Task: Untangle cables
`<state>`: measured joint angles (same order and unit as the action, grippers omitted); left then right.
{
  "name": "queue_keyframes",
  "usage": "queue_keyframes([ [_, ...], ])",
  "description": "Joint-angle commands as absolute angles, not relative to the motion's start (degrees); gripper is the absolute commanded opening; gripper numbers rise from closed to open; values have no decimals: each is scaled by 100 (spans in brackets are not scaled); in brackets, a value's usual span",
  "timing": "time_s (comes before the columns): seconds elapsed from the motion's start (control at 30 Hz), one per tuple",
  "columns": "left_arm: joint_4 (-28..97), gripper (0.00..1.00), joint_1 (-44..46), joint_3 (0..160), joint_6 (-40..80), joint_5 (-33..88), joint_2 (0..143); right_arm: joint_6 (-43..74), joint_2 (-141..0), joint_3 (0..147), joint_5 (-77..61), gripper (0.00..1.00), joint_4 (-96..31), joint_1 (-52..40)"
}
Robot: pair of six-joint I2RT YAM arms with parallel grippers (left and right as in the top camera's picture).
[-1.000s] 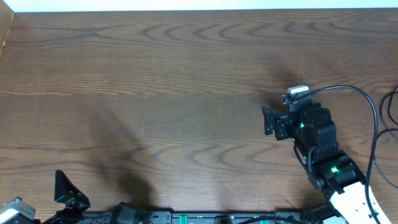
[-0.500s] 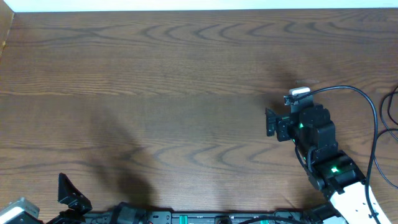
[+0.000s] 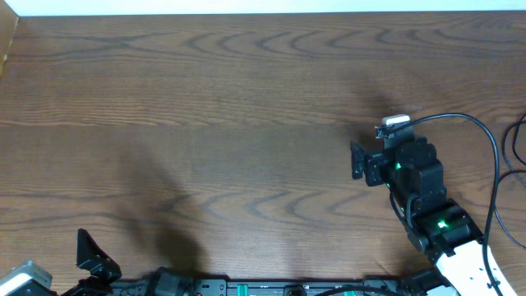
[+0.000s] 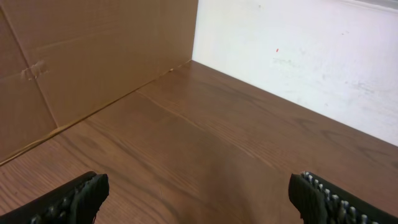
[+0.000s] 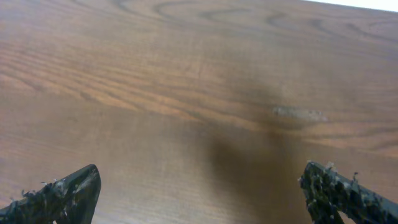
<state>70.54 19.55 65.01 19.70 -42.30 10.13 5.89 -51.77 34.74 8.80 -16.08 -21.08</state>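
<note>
Two sets of jaws stand wide open, and both hold nothing and touch nothing. The left jaws are at the near left corner of the brown wooden table (image 3: 246,99). Their black ribbed fingers (image 4: 78,194) are far apart, with only bare wood between them. The right jaws are out over the right half of the table, at the end of the black right arm (image 3: 415,177). Their rough black fingers (image 5: 65,190) are far apart too, over bare wood with a dark shadow on it.

One thin black cord (image 3: 514,141) curves at the far right edge of the table. It is on the other side of the right arm, well apart from both jaws. I cannot tell if it is one of the cables.

A thick black wire (image 3: 491,148) loops from the right arm, between the jaws and that cord. A brown cardboard wall (image 4: 93,56) stands by the left jaws, next to a white wall (image 4: 298,50).
</note>
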Motion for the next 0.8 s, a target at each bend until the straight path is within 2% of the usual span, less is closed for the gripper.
queue_keyframes([
  [0.0, 7074, 98, 1931, 6484, 2025, -4263, 1002, 661, -5127, 3470, 952, 99, -1393, -2029],
  [0.2, 7074, 98, 1931, 6484, 2025, -4263, 1002, 661, -5065, 3463, 950, 99, -821, -2029],
  [0.47, 7074, 98, 1931, 6484, 2025, -4263, 1002, 657, -4145, 3382, 860, 99, -862, -1629],
  [0.77, 7074, 98, 1931, 6484, 2025, -4263, 1002, 637, -2847, 3308, 810, 99, -1221, -508],
])
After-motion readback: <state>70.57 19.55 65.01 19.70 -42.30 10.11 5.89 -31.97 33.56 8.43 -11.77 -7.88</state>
